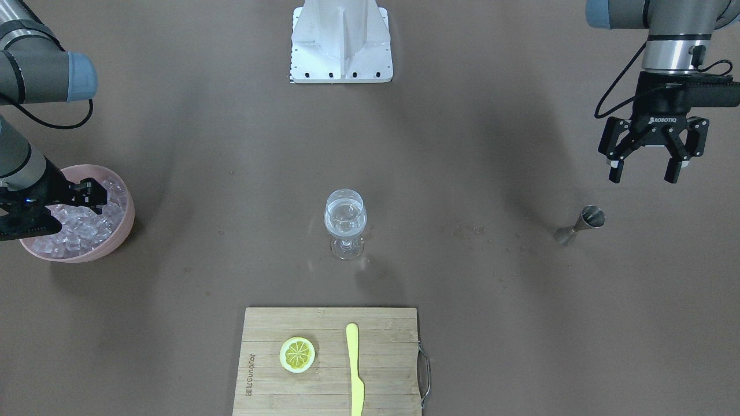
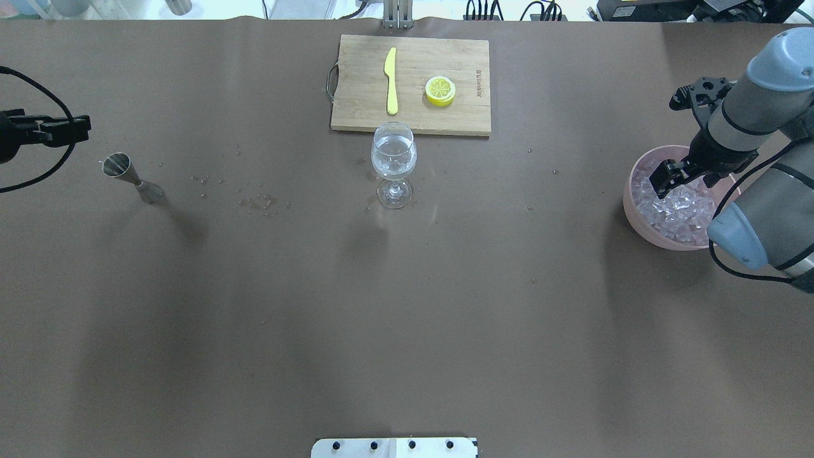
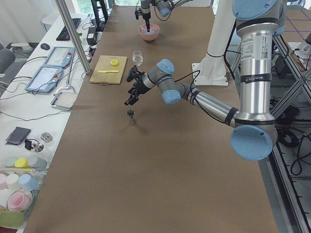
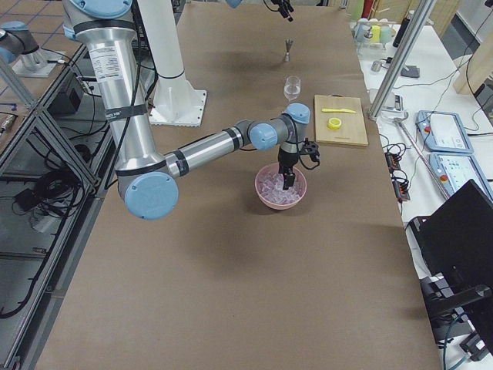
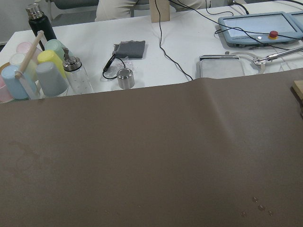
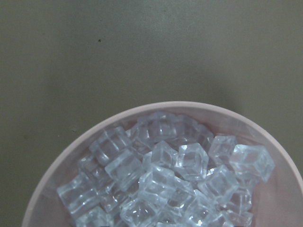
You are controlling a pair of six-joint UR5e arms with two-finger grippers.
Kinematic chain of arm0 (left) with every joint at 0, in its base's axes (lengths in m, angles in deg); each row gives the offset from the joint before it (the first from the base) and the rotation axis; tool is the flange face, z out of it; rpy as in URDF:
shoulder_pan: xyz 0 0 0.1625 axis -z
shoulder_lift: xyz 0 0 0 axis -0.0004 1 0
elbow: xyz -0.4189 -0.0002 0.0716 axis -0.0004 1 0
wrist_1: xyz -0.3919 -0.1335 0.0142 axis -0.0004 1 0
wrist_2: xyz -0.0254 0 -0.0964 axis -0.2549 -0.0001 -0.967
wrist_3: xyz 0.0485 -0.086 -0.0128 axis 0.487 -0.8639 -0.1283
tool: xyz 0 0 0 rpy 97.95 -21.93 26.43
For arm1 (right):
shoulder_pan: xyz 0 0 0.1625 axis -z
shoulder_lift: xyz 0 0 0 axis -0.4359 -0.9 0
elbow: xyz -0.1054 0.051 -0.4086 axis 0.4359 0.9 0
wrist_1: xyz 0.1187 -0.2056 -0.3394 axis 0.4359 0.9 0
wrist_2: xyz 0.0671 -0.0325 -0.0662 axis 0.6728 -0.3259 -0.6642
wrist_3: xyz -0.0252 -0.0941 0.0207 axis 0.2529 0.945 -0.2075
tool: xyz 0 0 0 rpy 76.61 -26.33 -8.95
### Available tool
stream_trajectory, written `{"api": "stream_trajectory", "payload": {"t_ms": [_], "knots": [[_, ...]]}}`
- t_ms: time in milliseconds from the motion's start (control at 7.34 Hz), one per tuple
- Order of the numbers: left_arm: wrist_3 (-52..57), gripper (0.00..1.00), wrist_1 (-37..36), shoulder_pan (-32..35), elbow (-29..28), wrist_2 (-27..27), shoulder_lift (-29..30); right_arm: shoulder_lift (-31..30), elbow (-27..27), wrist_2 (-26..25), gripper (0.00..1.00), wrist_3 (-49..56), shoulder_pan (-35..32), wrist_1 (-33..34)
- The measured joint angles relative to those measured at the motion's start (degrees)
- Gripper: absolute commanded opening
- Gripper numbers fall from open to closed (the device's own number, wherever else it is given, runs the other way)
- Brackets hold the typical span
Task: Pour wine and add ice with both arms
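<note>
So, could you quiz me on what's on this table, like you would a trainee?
1. True or false: the wine glass holds clear liquid.
2. What lies beside the lemon slice on the cutting board? A fork; B yellow knife; C spoon.
3. Fill in: the right end effector is at the pink bowl of ____.
Key: 1 true; 2 B; 3 ice.

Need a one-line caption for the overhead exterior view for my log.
Right gripper over the pink bowl of ice, left gripper open near the jigger, wine glass with clear liquid between them.
</note>
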Motion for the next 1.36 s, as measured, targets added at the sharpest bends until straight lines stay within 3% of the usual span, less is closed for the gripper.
{"api": "stream_trajectory", "payload": {"t_ms": [136,681,954,1362], "knots": [[0.0,0.99,0.0,0.0,0.0,0.0,0.1,0.1,0.3,0.0,0.75,0.0,0.0,0.0],[0.0,0.99,0.0,0.1,0.0,0.0,0.1,-0.3,0.5,0.2,0.76,-0.2,-0.1,0.1],[0.0,0.98,0.0,0.2,0.0,0.0,0.2,-0.5,0.6,0.4,0.71,-0.4,-0.1,0.1],[0.0,0.99,0.0,0.2,0.0,0.0,0.2,-0.3,0.9,1.2,0.39,-0.6,0.4,0.2]]}}
